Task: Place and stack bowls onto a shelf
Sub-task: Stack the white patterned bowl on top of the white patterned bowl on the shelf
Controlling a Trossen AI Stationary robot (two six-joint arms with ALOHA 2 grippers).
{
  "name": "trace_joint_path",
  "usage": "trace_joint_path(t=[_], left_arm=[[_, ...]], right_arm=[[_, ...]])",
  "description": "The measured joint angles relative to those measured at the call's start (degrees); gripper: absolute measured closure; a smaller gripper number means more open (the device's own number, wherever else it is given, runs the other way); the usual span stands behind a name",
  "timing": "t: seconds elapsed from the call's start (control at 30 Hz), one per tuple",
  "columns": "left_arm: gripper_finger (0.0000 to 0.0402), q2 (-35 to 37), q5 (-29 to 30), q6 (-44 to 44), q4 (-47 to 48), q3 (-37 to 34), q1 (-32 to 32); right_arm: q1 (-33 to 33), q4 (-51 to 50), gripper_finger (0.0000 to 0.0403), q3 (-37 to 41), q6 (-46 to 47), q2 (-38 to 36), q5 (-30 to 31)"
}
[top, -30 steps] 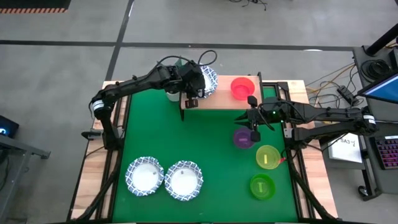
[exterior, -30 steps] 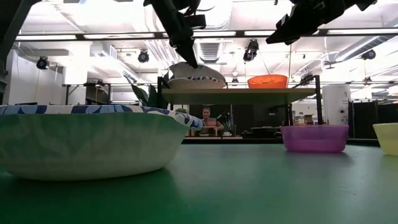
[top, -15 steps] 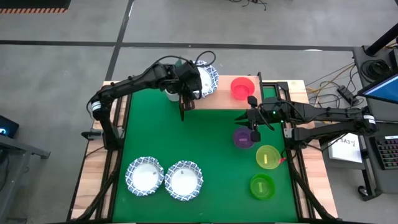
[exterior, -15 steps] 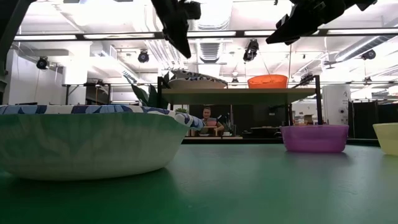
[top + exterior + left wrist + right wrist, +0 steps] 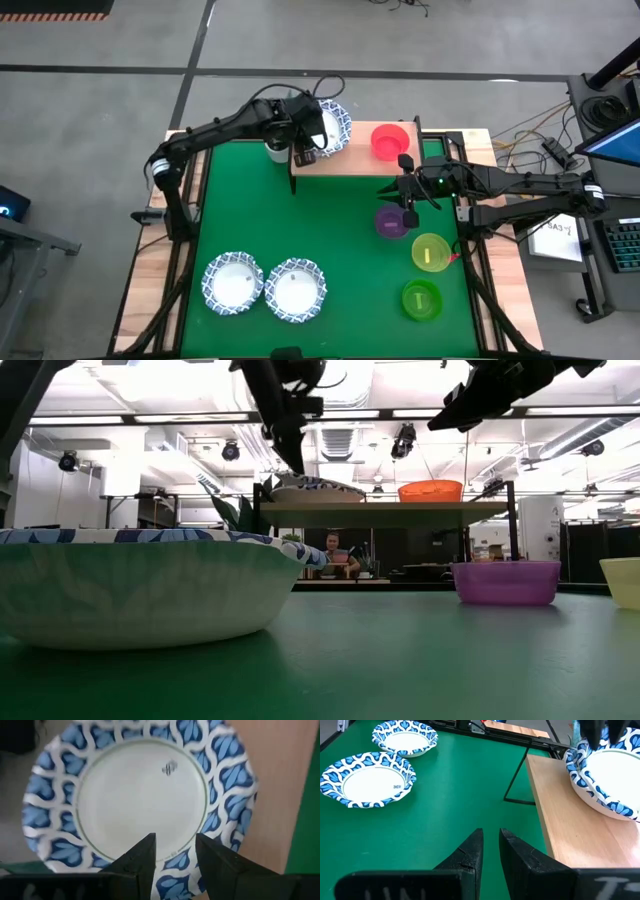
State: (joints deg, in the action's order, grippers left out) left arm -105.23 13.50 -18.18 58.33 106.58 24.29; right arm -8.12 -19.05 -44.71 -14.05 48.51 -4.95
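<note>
Above the shelf's left end, the left gripper [image 5: 309, 152] hangs with fingers spread, holding nothing, just over the patterned bowl [image 5: 331, 129]. That bowl sits on the shelf [image 5: 350, 163], overhanging its far edge. Near the other end sits the red bowl [image 5: 389, 140]. The right gripper [image 5: 408, 213], fingers narrowly parted and empty, hovers over the purple bowl [image 5: 390, 223] on the green mat [image 5: 330, 230].

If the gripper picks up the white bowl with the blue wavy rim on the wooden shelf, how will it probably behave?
The white bowl with blue-patterned wavy rim looks like thin paper, so it is probably light and may flex when pinched. It overhangs the light wooden shelf edge, so a push could tip it off.
</note>
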Motion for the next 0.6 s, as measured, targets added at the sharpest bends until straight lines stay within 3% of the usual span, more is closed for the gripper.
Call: trace_joint_path(t=[0.13, 0.3, 0.6], left_arm=[[0.029, -0.8, -0.8, 2.1, 0.3, -1.1, 0.1], [0.0303, -0.9, -9.1, 5.4, 0.7, -1.2, -0.9], [0.0315, 0.3, -9.5, 6.9, 1.1, 1.5, -2.1]], right_arm=[[0.0, 0.0, 0.0351, 0.0, 0.0, 0.0, 0.0], [0.0, 0.0, 0.0351, 0.0, -0.1, 0.3, 0.0], [0.0, 0.5, 0.0351, 0.0, 0.0, 0.5, 0.0]])
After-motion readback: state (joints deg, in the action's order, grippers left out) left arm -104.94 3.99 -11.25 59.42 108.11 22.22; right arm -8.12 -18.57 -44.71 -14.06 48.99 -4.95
